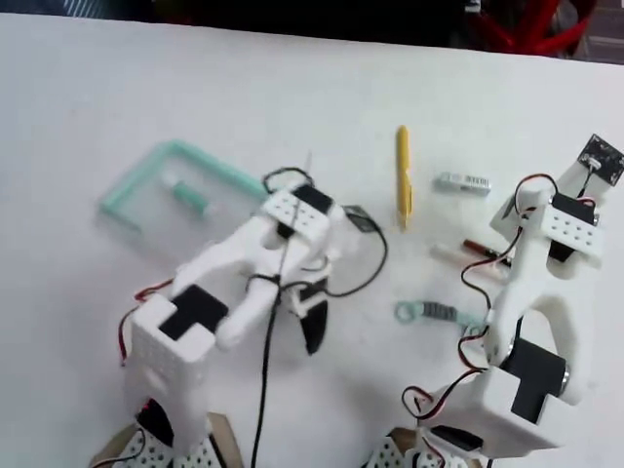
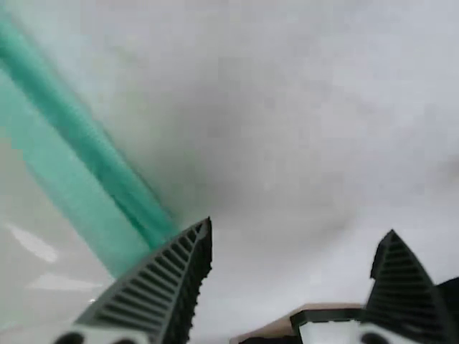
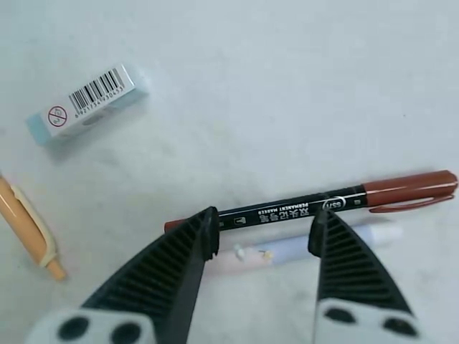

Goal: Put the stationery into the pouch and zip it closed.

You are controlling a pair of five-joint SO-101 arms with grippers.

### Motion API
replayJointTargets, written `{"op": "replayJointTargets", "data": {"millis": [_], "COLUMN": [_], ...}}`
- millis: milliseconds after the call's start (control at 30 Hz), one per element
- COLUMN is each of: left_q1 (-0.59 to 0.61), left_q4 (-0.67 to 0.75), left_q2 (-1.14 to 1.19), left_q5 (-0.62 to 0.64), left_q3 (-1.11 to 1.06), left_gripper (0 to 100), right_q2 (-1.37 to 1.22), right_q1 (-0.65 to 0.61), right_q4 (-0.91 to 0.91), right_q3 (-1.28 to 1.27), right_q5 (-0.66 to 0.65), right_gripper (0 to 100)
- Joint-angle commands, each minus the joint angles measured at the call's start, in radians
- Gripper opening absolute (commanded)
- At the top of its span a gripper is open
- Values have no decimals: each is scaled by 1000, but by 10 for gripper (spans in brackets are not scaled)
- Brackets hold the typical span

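Currently, left gripper (image 2: 297, 229): jaws apart, beside pouch (image 2: 72, 143) edge.
Right gripper (image 3: 267, 213): jaws apart, over permanent marker (image 3: 344, 201), well apart from pouch.

This looks like a robotics lab or a maker's test bench, not a home or an office. A plain white surface (image 1: 88, 88) takes up most of the high view. At its lower edge stand two small white arms, the left arm (image 1: 224, 283) and the right arm (image 1: 531, 322), with bare motor housings and loose wires (image 1: 265, 380). An exposed camera board (image 1: 602, 158) sits on the right arm at the right edge. The top of the frame is dark, with red bars (image 1: 526, 34) at the upper right.
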State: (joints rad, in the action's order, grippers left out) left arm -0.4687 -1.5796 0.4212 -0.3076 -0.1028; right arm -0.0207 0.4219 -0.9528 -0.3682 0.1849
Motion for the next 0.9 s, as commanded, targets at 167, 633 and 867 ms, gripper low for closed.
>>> {"op": "replayJointTargets", "data": {"millis": [167,633,867], "left_q1": [280,576,472], "left_q4": [-51,-112,123], "left_q2": [-18,-455,-628], "left_q5": [-130,-347,-361], "left_q3": [40,25,-379], "left_gripper": [295,296,328], "right_q2": [8,8,8], "right_q1": [-13,-28,-28], "right_q4": [1,1,1], "right_q3": [46,46,43], "right_q5": [-8,-8,-8], "right_gripper": [204,204,204]}}
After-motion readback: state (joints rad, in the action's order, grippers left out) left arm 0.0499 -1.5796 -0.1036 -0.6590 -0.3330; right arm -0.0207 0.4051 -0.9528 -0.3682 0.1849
